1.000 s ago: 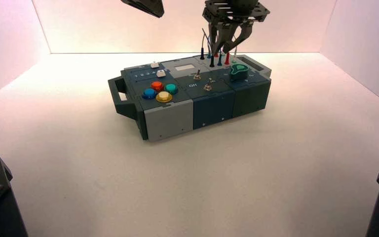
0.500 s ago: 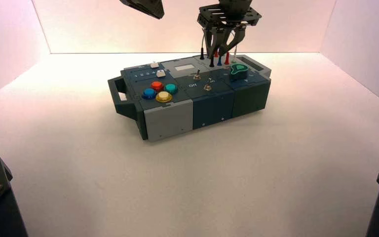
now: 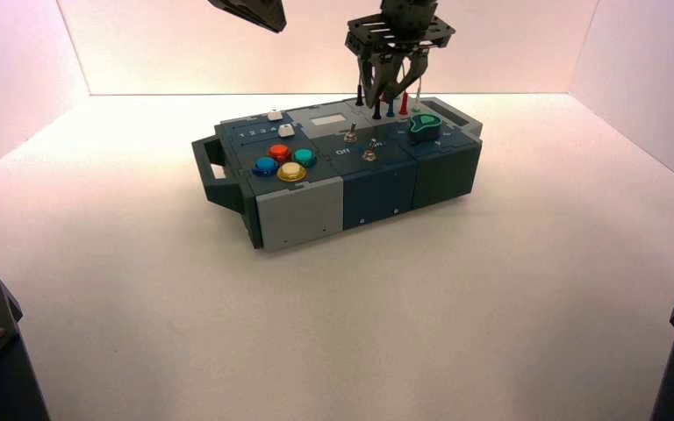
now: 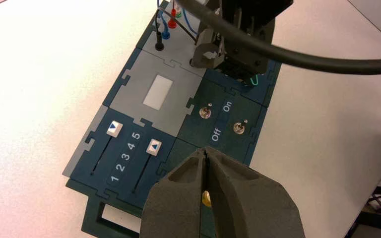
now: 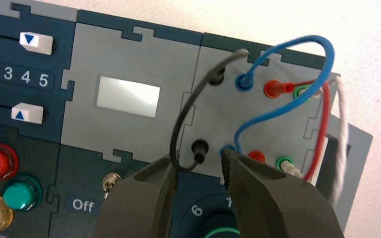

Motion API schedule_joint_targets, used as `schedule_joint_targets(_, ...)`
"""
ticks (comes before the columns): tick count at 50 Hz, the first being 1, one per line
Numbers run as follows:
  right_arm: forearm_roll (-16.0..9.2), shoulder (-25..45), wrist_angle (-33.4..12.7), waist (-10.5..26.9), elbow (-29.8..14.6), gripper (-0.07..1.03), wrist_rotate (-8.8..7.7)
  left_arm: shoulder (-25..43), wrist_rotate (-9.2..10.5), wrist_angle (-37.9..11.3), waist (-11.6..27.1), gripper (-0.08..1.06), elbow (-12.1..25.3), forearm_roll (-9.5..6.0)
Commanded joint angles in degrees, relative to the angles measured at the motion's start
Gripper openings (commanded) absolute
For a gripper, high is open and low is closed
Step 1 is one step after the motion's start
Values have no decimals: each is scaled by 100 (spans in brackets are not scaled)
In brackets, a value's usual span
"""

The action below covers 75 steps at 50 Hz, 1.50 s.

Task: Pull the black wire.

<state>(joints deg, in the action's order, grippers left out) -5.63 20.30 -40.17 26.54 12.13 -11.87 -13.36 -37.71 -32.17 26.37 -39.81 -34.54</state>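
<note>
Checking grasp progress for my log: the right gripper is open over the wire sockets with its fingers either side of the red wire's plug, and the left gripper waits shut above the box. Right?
Not quite. In the right wrist view the right gripper is open, but its fingers flank the black wire at its near plug, not the red wire. The left gripper does wait shut above the box.

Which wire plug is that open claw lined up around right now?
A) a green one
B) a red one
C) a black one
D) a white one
C: in the right wrist view the right gripper is open, with the near plug of the black wire sitting between its two fingers, not yet squeezed.
</note>
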Motion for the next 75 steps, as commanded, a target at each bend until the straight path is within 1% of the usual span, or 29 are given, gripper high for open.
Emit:
schedule_joint_targets(1, 79, -62, -62, -35, -229, 44, 0, -53, -26, 26, -53, -3, 123, -26)
schedule_joint_targets(11, 149, 18, -229, -35, -343, 41, 0, -53, -26, 26, -70, -3, 123, -26)
schedule_joint_targets(24, 193, 97, -220, -35, -360, 36, 0, -53, -26, 26, -70, -3, 123, -26)
schedule_joint_targets(27, 211, 132, -220, -35, -352, 28, -9, -53, -26, 26, -70, -3, 123, -26)
schedule_joint_targets(29, 237, 141, -229, -26, -352, 18, -18, -53, -26, 26, -70, -3, 123, -26)
schedule_joint_targets(30, 246, 149, -220, -35, -352, 15, -18, -53, -26, 26, -70, -3, 123, -26)
schedule_joint_targets(33, 299, 158, -246, -35, -334, -1, -62, -53, -26, 26, -70, -3, 123, -26)
schedule_joint_targets(34, 316, 158, -255, -35, -334, -4, -70, -53, -26, 26, -70, -3, 123, -26)
schedule_joint_targets(36, 325, 149, -255, -35, -334, -2, -79, -53, -26, 26, -70, -3, 123, -26)
schedule_joint_targets(49, 369, 26, -343, -35, -404, -2, -79, -70, -26, 26, -79, -3, 123, -26)
schedule_joint_targets(53, 360, -35, -519, -35, -501, -2, -88, -79, -26, 26, -70, -3, 114, -26)
schedule_joint_targets(61, 369, -114, -712, -18, -606, -2, -88, -88, -26, 26, -79, -3, 114, -26)
schedule_joint_targets(75, 343, -308, -1028, -18, -642, -2, -88, -97, -26, 26, -79, -3, 114, -26)
